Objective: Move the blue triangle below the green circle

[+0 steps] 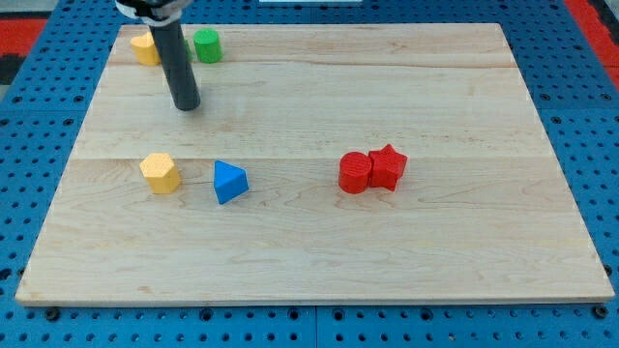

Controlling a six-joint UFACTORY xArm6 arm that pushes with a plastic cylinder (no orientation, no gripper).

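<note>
Camera view shows my tip [187,104] resting on the wooden board [387,242] near its top left, just below the green circle [207,45], touching no block and holding nothing. Blue triangle [229,181] lies lower, well apart from the tip, beside a yellow hexagon [160,173]. 2 red blocks [372,169] touch at centre right.

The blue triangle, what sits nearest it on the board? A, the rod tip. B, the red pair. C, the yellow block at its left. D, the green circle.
C: the blue triangle lies just right of the yellow hexagon; my tip and the green circle are farther up.
</note>
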